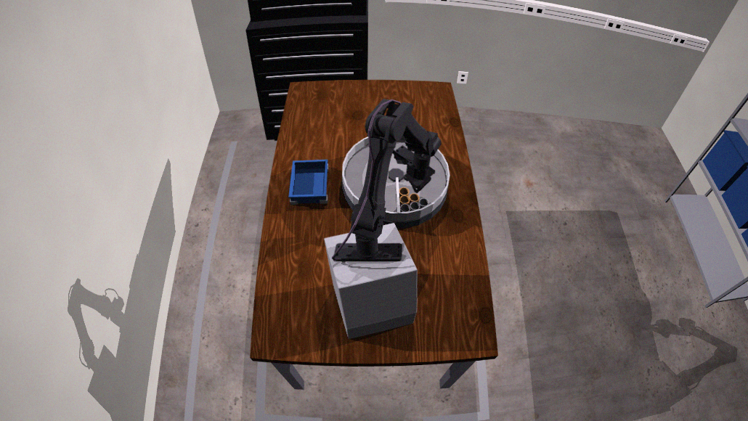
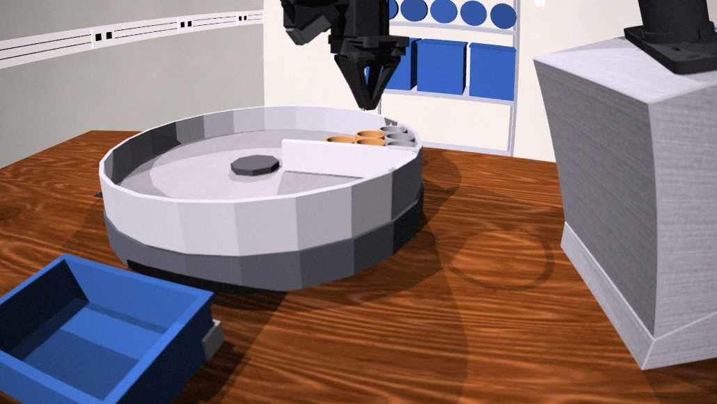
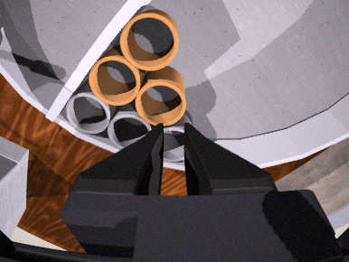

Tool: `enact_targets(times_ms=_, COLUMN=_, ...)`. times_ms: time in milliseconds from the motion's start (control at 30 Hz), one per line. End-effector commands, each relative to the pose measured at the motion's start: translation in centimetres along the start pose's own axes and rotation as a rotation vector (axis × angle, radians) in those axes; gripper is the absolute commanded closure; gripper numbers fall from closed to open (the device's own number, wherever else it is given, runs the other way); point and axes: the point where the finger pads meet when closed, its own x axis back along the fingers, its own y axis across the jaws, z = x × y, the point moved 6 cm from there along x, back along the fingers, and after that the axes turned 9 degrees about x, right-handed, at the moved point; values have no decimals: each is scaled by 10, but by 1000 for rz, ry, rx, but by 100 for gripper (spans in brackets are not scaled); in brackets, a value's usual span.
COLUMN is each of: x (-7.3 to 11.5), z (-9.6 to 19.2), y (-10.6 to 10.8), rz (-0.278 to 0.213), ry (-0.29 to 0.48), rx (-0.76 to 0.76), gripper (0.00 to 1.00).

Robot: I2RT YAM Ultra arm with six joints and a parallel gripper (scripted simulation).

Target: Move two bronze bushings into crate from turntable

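Note:
Three bronze bushings [image 3: 149,40] [image 3: 115,80] [image 3: 160,98] stand upright in a tight cluster with three grey bushings [image 3: 127,127] by the rim of the round grey turntable [image 2: 260,190], beside its white divider wall [image 2: 341,157]. The cluster also shows in the top and exterior views [image 1: 410,198] [image 2: 369,134]. My gripper [image 2: 367,106] hangs point-down a little above the cluster, over its rim side, near the nearest bronze bushing. In the wrist view its fingers stand nearly together with nothing between them. The blue crate [image 1: 309,180] [image 2: 95,331] sits empty on the table to the turntable's left.
The turntable has a raised white rim and a dark hub [image 2: 254,165] at its centre. My arm's grey pedestal [image 1: 374,289] stands on the wooden table in front of the turntable. A black drawer cabinet [image 1: 307,57] stands behind the table.

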Motion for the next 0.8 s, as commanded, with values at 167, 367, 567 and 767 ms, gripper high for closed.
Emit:
enact_targets(times_ms=167, x=11, z=-5, y=-14, rz=32, ry=-11, rx=14, gripper=85)
enact_targets(times_ms=367, x=11, z=-5, y=-17, rz=45, ry=-13, rx=17, gripper=85)
enact_targets(times_ms=567, x=11, z=-5, y=-17, rz=45, ry=-13, rx=17, gripper=85)
enact_targets(times_ms=767, x=11, z=-5, y=-17, rz=45, ry=-13, rx=17, gripper=85)
